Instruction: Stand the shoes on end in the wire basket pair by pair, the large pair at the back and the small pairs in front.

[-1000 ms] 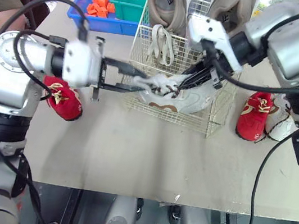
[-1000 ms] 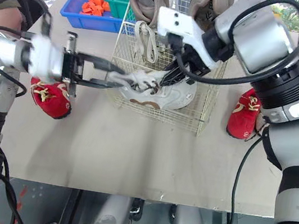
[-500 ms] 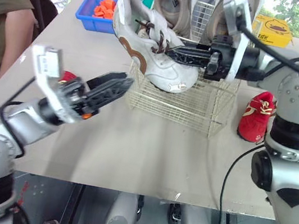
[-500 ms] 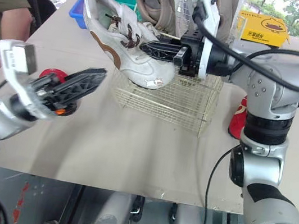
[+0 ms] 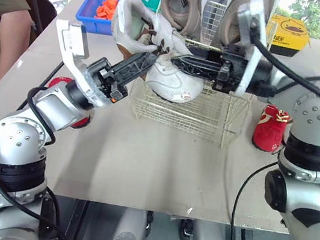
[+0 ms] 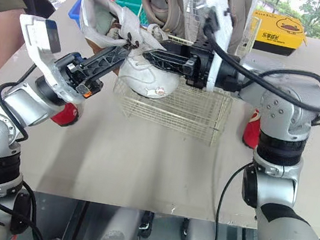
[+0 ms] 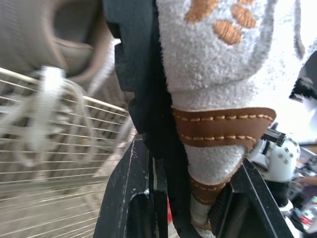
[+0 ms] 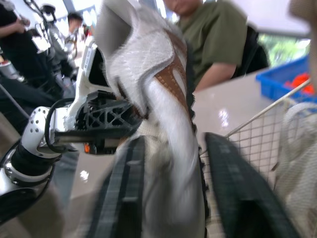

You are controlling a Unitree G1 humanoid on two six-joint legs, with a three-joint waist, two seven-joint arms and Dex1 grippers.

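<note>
- On the beige table [image 5: 141, 160], your wire basket [image 5: 210, 113] is sitting with the large taupe pair [image 5: 182, 1] standing at its back.
- Your left gripper [image 5: 147, 58] and right gripper [image 5: 174, 58] are both clamping the white shoe [image 5: 175, 81], holding it tilted over the basket's left side.

light: bright daylight from behind | shadows: soft, on table [image 5: 159, 162]

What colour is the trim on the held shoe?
Brown, on a white shoe; clearest in the left wrist view.

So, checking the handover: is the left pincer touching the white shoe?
Touching. Left wrist view: the shoe sits pressed between the left pincer's fingers.
</note>
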